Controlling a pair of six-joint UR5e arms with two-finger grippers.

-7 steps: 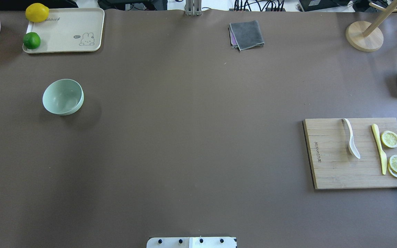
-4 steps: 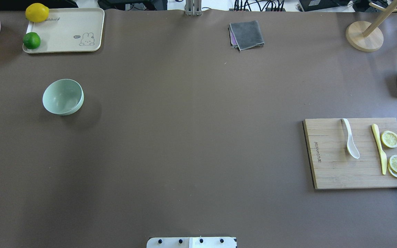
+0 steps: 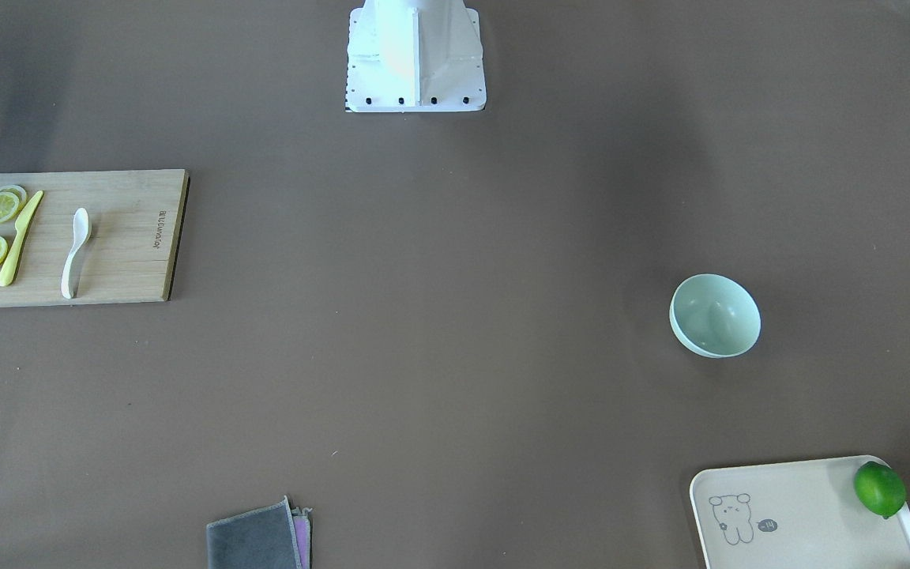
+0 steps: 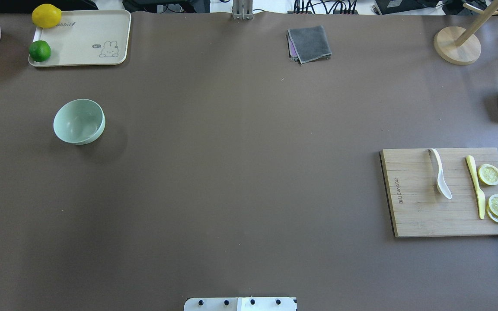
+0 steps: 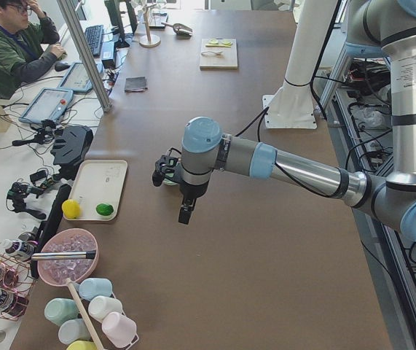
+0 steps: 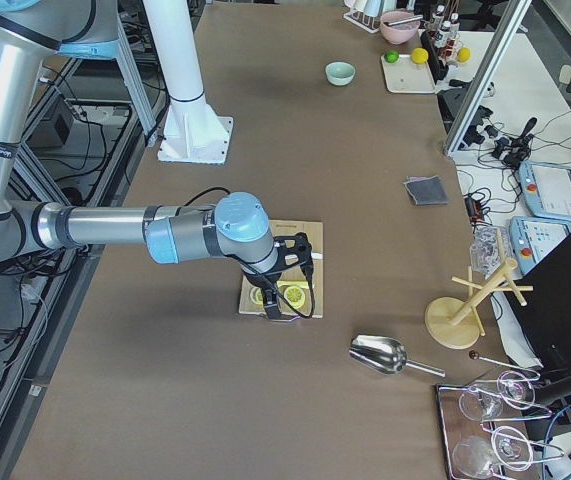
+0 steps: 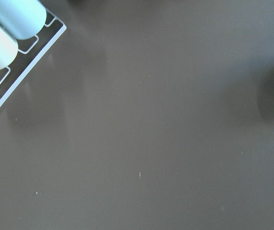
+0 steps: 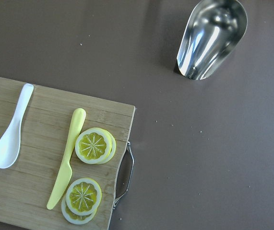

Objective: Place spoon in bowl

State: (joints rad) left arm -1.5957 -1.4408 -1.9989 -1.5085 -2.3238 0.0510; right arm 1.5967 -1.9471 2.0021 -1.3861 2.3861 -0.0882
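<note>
Because the spoon (image 4: 440,174) lies flat on the cutting board (image 4: 413,216) with the yellow knife (image 4: 476,186) near beside it, I judge the first danger is that I come down on the wrong handle, or push the spoon sideways instead of pinching it. Its handle is thin, smooth and curved, so it can slip or turn during a weak grip. The bowl (image 4: 79,121) stands well apart, at the other end of the counter (image 4: 249,172), so the carry is long, and a drop from too high could knock the bowl.

My right fingers (image 6: 275,300) hang above the board, it seems more over the lemon slices (image 8: 94,145) than over the spoon, and touch nothing. They are spread. My left fingers (image 5: 186,208) hang near the bowl; they are spread too.
</note>
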